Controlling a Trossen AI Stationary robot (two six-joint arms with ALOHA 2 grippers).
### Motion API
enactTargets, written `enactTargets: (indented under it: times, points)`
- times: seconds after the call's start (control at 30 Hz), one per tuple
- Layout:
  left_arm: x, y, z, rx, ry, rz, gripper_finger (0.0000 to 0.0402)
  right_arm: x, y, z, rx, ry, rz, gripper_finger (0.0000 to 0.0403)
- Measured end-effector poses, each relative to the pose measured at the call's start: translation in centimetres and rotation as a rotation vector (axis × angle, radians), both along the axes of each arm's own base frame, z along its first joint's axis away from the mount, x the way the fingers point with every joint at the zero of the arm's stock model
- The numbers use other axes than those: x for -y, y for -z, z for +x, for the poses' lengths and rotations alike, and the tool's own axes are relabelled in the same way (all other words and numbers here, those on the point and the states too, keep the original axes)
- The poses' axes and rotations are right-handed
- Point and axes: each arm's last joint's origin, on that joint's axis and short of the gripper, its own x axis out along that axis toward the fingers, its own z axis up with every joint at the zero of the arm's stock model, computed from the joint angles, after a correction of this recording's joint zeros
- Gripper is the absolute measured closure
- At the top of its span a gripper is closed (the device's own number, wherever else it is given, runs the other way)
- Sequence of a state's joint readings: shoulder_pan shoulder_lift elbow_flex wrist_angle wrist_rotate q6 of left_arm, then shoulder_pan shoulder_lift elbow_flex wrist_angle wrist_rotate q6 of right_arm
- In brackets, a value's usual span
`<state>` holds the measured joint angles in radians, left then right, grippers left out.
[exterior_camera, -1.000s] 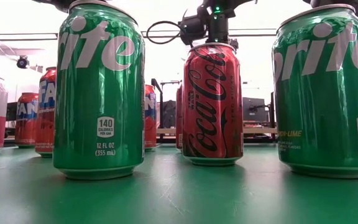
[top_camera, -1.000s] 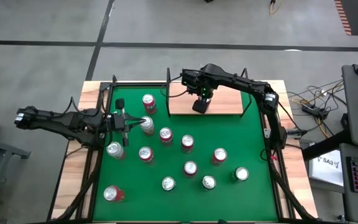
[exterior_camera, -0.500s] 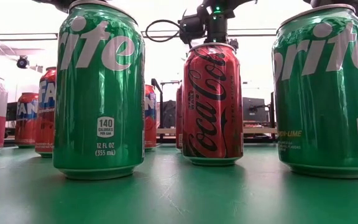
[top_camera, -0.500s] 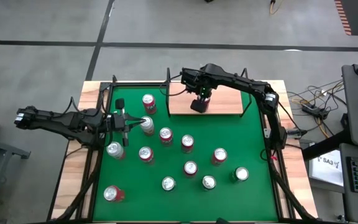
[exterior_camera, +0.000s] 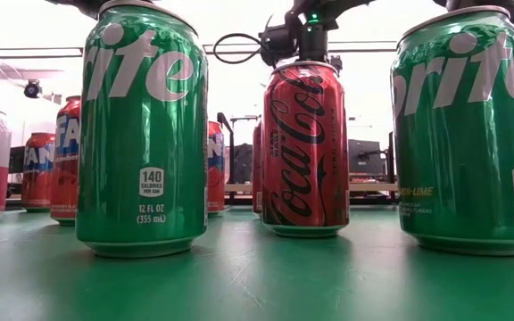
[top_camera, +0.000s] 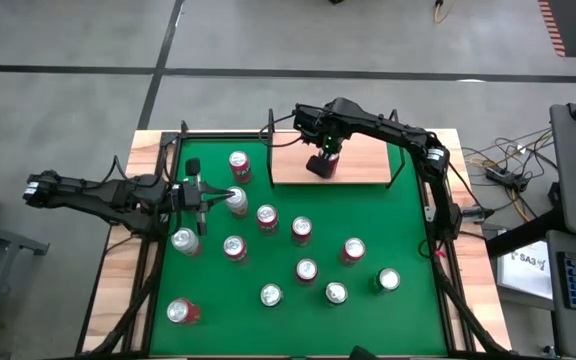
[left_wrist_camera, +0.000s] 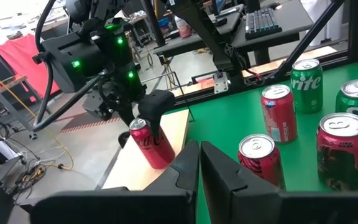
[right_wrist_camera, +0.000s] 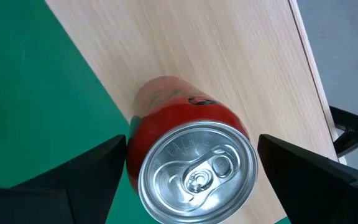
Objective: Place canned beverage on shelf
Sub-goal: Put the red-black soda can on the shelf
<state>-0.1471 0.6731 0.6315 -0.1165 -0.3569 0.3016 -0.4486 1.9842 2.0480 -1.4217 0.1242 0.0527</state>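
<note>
On the shelf (top_camera: 353,163), near its edge by the green table (top_camera: 268,250), the red can (right_wrist_camera: 191,165) stands upright on the wood. Over the last second I've opened my right gripper (right_wrist_camera: 191,163), so the can is released and the placement looks done. My fingers (right_wrist_camera: 73,171) now sit wide either side of the can top, touching nothing. My left gripper (left_wrist_camera: 199,163) is shut and empty, waiting over the table's left side among the other cans.
</note>
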Motion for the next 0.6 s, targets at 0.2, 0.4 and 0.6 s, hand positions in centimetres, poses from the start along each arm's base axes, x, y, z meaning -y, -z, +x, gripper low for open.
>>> enactTargets:
  times: [0.2, 0.4, 0.6]
  points:
    - [0.0, 0.03, -0.01, -0.003, 0.0, 0.001, 0.0402, 0.02, -0.01, 0.09, 0.009, 0.001, -0.004, 0.0048]
    - [0.0, 0.03, 0.0, -0.003, 0.0, 0.0, 0.0402, 0.06, -0.03, 0.17, 0.017, -0.001, -0.008, 0.0048]
    - [0.0, 0.03, -0.01, -0.003, 0.0, 0.0, 0.0402, 0.07, -0.03, 0.19, 0.018, -0.004, -0.009, 0.0048]
